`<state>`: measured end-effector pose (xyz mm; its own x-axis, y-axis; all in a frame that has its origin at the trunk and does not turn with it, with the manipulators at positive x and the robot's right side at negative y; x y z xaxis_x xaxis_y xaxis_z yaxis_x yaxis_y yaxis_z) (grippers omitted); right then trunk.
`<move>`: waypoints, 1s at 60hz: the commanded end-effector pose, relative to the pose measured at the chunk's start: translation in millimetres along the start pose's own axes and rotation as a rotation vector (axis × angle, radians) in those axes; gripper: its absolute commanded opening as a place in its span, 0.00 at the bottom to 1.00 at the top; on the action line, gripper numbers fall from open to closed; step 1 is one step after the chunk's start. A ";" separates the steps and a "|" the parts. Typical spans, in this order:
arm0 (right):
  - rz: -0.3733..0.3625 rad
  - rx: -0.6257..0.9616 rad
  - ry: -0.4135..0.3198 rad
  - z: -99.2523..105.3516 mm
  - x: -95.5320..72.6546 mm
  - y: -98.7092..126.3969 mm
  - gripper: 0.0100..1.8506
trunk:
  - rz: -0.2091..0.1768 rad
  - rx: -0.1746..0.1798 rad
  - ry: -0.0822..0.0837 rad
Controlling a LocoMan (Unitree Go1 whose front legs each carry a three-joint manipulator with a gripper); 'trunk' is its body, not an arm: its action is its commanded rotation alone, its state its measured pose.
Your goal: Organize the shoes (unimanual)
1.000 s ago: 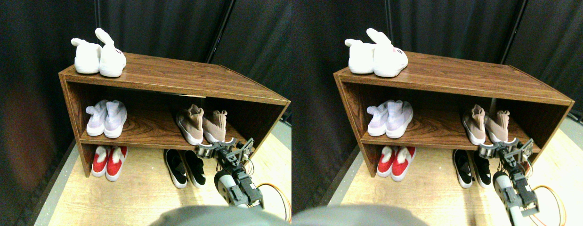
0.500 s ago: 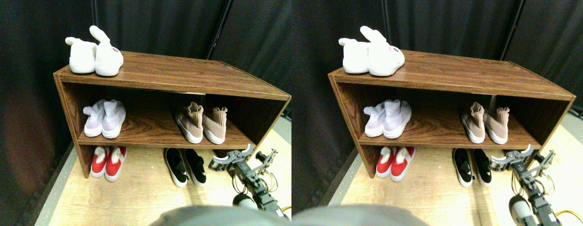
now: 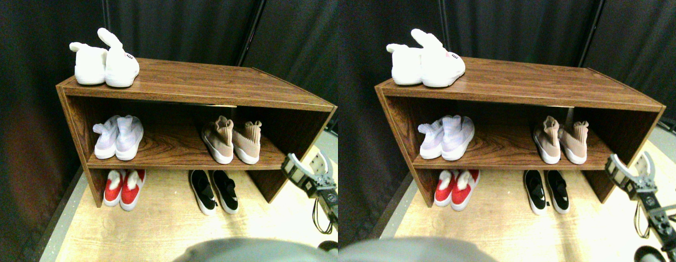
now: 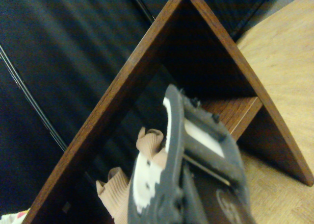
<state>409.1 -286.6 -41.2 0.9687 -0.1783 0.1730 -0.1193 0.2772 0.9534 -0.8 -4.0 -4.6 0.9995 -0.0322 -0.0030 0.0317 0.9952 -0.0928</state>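
Judged from the layout: sorting looks all but finished, every shoe paired and set in the rack (image 3: pixel 196 87), arm drawn clear of it. Next move, if any, calls for a check of the rows and perhaps a small nudge to square a pair; nothing lying loose on the floor.

Right gripper (image 3: pixel 306 166) off the right end of the rack, beyond the side panel, jaws spread wide and holding nothing. Seen from the wrist camera, only a dark jaw frame in front of the rack's open end, with tan knit collars showing past it.

Rack contents:
- Top board, left end: white shoes (image 3: pixel 104 66), side by side.
- Middle shelf, left: pale lilac sneakers (image 3: pixel 118 137), touching. Right: tan sneakers (image 3: pixel 231 142), heels outward, close together near the front edge.
- Floor level under the shelf, left: red shoes (image 3: pixel 124 188) with white trim. Middle: black slip-ons (image 3: pixel 213 190) with white soles, toes outward, just apart.
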 end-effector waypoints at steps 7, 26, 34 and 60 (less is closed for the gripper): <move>0.067 -0.084 -0.065 18.7 9.5 8.3 0.03 | -0.001 -0.012 -0.002; 0.014 -0.014 -0.083 20.9 54.6 1.0 0.03 | 0.004 -0.016 -0.002; -0.041 -0.047 -0.024 14.3 78.3 -12.1 0.03 | 0.009 -0.020 0.001; -0.181 -0.038 0.033 -15.8 110.8 -45.6 0.03 | 0.031 -0.033 0.012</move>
<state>521.6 -307.4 -70.5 0.9783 -0.2043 -0.0339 0.0921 0.2826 0.9548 -2.2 -3.9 -3.8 0.9999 -0.0149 -0.0015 0.0147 0.9941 -0.1077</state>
